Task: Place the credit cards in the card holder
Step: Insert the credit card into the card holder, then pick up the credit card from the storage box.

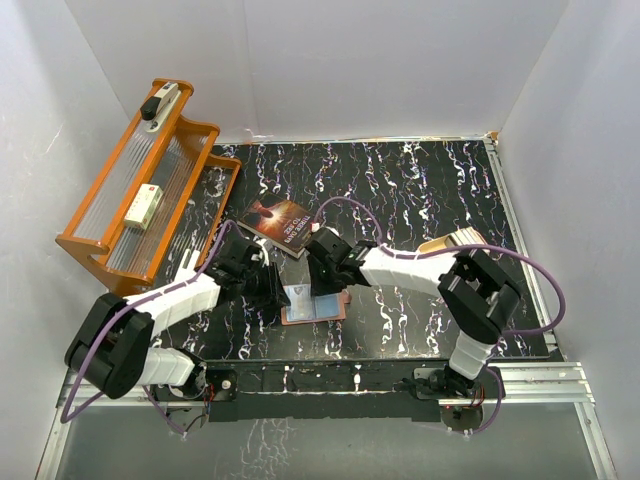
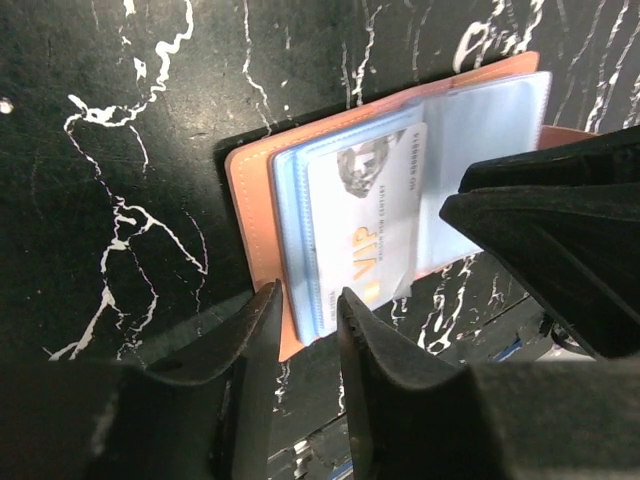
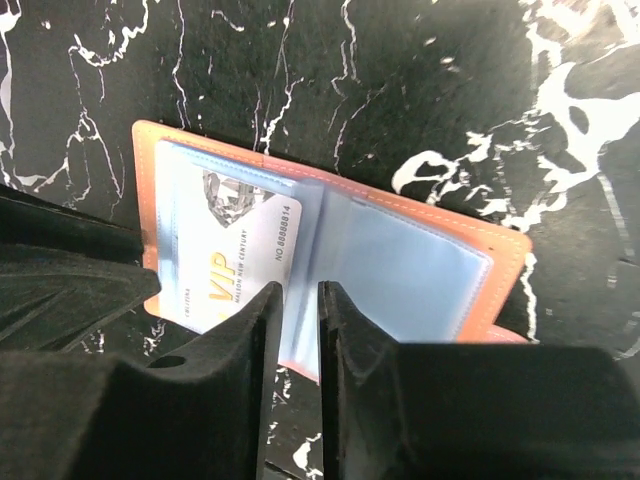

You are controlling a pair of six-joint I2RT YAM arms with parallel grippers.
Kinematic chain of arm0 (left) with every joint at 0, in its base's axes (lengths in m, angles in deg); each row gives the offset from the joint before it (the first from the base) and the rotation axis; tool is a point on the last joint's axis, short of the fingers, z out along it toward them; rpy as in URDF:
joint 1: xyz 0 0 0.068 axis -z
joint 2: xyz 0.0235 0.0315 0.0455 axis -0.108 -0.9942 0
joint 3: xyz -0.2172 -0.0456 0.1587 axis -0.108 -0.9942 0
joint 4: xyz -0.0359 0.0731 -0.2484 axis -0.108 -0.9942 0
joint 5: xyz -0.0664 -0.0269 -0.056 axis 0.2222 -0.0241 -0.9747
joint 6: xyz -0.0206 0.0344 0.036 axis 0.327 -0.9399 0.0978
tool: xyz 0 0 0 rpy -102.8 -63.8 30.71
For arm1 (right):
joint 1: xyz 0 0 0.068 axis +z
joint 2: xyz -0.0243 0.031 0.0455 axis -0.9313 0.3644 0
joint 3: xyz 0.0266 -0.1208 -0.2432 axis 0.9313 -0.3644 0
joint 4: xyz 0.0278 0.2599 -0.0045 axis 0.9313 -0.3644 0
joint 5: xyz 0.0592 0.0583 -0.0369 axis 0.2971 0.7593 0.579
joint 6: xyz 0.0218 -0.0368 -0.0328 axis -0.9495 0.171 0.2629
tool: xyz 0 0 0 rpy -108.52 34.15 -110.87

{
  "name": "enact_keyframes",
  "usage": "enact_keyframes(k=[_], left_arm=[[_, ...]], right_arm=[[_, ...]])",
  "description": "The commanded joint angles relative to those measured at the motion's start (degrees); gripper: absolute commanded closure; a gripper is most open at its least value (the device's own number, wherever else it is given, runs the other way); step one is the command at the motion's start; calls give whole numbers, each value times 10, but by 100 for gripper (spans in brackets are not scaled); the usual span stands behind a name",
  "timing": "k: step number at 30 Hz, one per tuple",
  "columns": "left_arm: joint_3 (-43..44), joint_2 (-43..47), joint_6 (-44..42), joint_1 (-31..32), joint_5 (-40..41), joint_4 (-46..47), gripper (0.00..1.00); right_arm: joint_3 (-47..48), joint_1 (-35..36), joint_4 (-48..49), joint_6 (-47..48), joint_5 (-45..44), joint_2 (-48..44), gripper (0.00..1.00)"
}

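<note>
Left tool (image 2: 305, 325), narrowly parted, is empty over the near edge of the open reddish-brown leather card holder (image 2: 250, 190); right tool (image 3: 298, 320), likewise narrow, is empty above its clear sleeve beside the pale VIP card (image 3: 235, 270).

Lab test cell, white enclosure walls (image 1: 350, 60), aluminium rails (image 1: 540, 375)

White-shelled arms with black joints trail purple cables; black, seemingly matte fingers (image 2: 250, 350) end each wrist.

Marbled table (image 1: 420, 190): holder (image 1: 330, 310), book (image 1: 278, 225), rack (image 1: 140, 190).
</note>
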Motion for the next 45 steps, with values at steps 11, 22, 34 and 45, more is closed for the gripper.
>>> enact_keyframes(k=[11,22,34,45], left_arm=[[110,108,-40,2,39,-84,42],[149,142,-100,2,0,-148,1],[117,169,-162,1,-3,-177,1],[110,171,-166,1,-5,-173,2]], right_arm=[[78,-83,-151,186,-231,-101,61],[136,-260,-226,313,-359,-80,51],[162,-375,-255,367,-407,-14,49],[150,-403,-240,428,-419,39,50]])
